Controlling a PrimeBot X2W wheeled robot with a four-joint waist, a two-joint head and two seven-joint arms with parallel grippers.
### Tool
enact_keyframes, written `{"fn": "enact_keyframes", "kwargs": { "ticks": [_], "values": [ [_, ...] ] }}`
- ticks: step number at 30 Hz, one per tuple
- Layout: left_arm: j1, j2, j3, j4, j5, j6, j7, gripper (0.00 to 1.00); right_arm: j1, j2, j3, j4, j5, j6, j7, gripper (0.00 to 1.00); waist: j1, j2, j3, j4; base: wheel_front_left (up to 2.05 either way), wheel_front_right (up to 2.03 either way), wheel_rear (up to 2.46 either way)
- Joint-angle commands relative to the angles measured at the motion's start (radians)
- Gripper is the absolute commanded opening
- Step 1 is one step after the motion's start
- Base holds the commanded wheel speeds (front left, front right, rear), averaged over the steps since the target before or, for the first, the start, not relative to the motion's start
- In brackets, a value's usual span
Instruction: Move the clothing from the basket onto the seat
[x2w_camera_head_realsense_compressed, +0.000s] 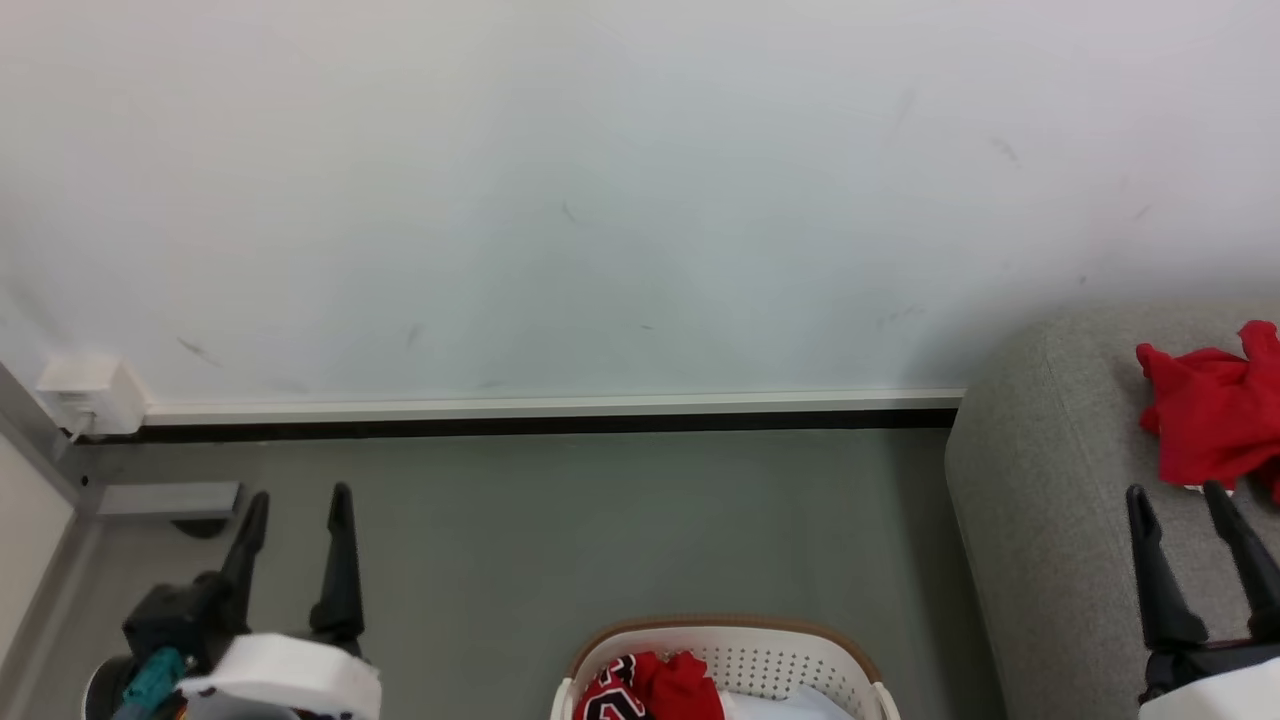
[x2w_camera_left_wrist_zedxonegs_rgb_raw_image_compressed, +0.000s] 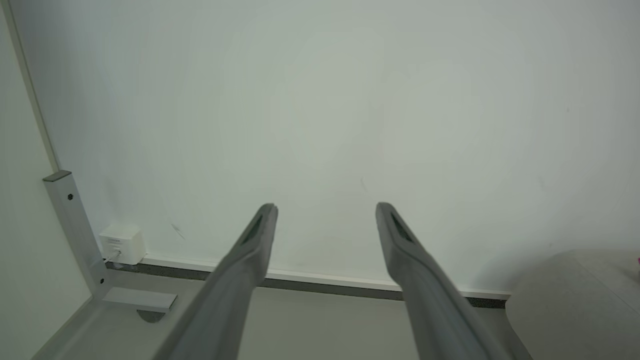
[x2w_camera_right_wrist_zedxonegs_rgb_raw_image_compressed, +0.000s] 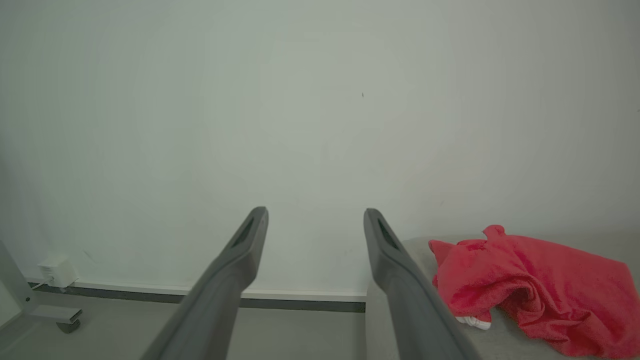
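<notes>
text: none legible | red jersey (x2w_camera_head_realsense_compressed: 610, 696) in basket (x2w_camera_head_realsense_compressed: 790, 668) — black-and-white marking, cropped, unreadable

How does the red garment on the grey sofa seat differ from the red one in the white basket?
Place: the plain red crumpled garment lies on the grey woven-fabric seat; the red lettered jersey sits inside the cream perforated plastic basket. Markings: the jersey carries white and black lettering; the seat garment is plain red with a bit of white trim. Both are bright red, soft and bunched.
</notes>
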Motion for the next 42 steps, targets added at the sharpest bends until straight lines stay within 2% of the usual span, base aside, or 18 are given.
{"fn": "enact_keyframes", "kwargs": {
  "ticks": [1,6,9,15,29,37,42],
  "values": [
    [0.042,-0.001,0.017,-0.008,0.050,-0.001,0.000,1.00,0.034,0.025,-0.009,-0.010,-0.036,-0.002,-0.008,1.00,0.0003,-0.0001,-0.002,0.014,0.00,0.00,0.00],
    [0.113,-0.058,0.071,-0.023,0.103,-0.030,0.000,1.00,0.082,0.102,-0.052,-0.023,-0.095,-0.002,-0.009,1.00,0.0003,-0.0001,0.006,0.026,0.00,0.00,0.00],
    [0.113,-0.094,0.088,-0.017,0.128,-0.057,0.000,1.00,0.075,0.116,-0.044,-0.019,-0.112,-0.002,-0.008,1.00,0.0003,-0.0001,0.015,0.034,0.00,0.00,0.00],
    [0.080,-0.125,0.128,0.003,0.168,-0.112,0.000,1.00,0.039,0.120,-0.023,-0.013,-0.125,-0.002,-0.007,1.00,0.0003,-0.0001,0.033,0.032,0.00,0.00,0.00],
    [0.058,-0.166,0.181,0.015,0.237,-0.173,0.000,1.00,0.012,0.122,-0.007,0.000,-0.125,-0.002,-0.007,1.00,0.0003,-0.0001,0.060,0.004,0.00,0.00,0.00],
    [-0.048,-0.181,0.087,0.028,0.287,-0.221,0.000,1.00,-0.067,0.121,-0.041,-0.055,-0.145,-0.002,-0.007,1.00,0.0003,-0.0001,0.192,-0.046,0.00,0.00,0.00],
    [-0.149,-0.176,-0.013,0.143,0.321,-0.242,0.009,1.00,-0.133,0.138,-0.067,-0.086,-0.154,-0.002,-0.007,1.00,0.0003,-0.0001,0.313,-0.098,0.00,0.00,0.00]
  ]
}}
